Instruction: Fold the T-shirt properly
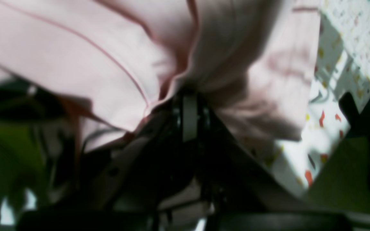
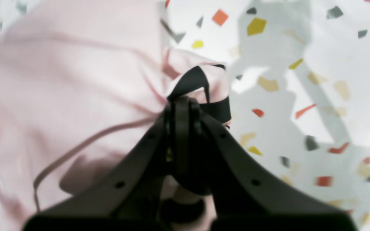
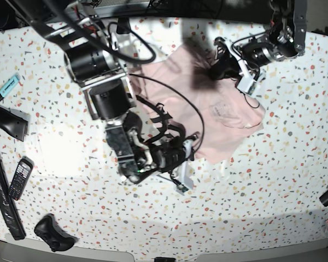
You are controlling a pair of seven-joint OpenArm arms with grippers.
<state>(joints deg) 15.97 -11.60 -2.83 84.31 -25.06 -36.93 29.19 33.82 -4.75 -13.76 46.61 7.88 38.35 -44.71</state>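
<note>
The pale pink T-shirt (image 3: 177, 82) lies partly bunched on the speckled table, with a faint black print (image 3: 224, 109) facing up. My left gripper (image 3: 216, 71) is at its far edge; in the left wrist view it (image 1: 189, 96) is shut on a gathered fold of pink cloth (image 1: 108, 57) lifted off the table. My right gripper (image 3: 188, 148) is at the shirt's near left edge; in the right wrist view it (image 2: 181, 102) is shut on pink cloth (image 2: 59, 96) with a black printed patch (image 2: 198, 83).
The white terrazzo table (image 3: 262, 191) extends in front and to the right. At the left are a blue marker (image 3: 8, 86), a black remote control or calculator, a black game controller (image 3: 54, 232) and black bars (image 3: 8, 123). Cables (image 3: 180, 93) cross the shirt.
</note>
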